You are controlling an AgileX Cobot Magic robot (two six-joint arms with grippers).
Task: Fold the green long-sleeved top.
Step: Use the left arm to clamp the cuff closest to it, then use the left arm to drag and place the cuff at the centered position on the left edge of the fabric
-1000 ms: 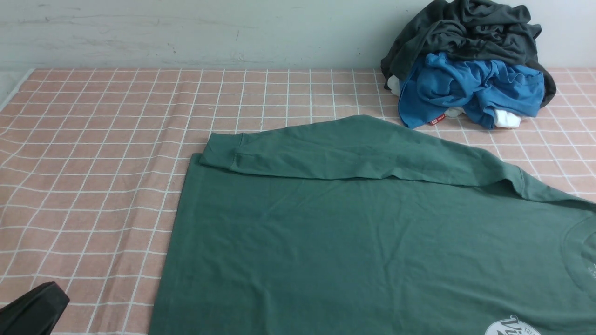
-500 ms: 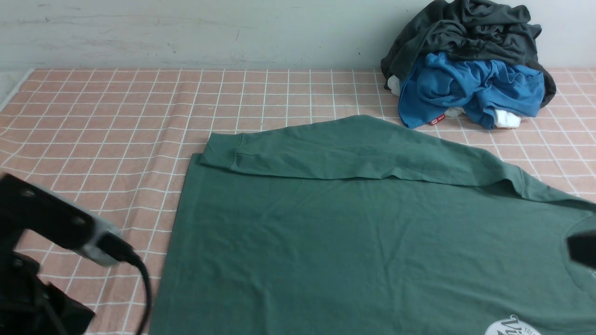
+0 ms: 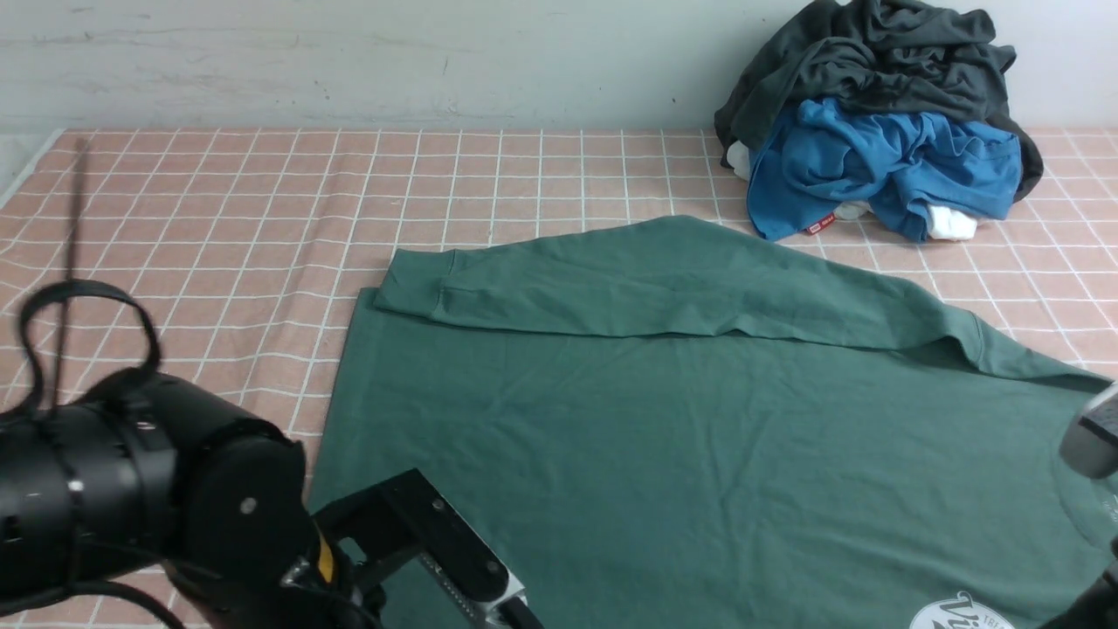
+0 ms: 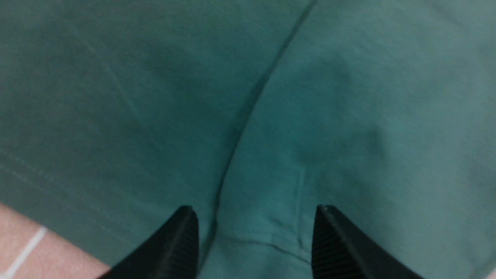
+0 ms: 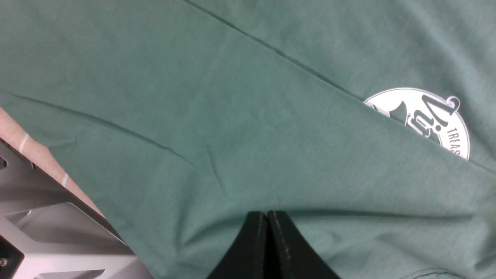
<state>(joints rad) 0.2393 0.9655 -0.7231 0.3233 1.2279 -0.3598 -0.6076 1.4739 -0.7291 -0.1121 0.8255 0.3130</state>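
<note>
While the dark-green cotton long-sleeved top lies spread on the pink checked tablecloth, far sleeve folded across, the left gripper gapes over a seamed fold, seemingly to pinch it, and the right gripper hovers closed, empty.

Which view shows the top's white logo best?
Right wrist view: the logo is large, its lettering partly legible, though a fold of the green top covers part. The front view catches only its edge at the frame bottom; the left wrist view shows plain fabric.
</note>
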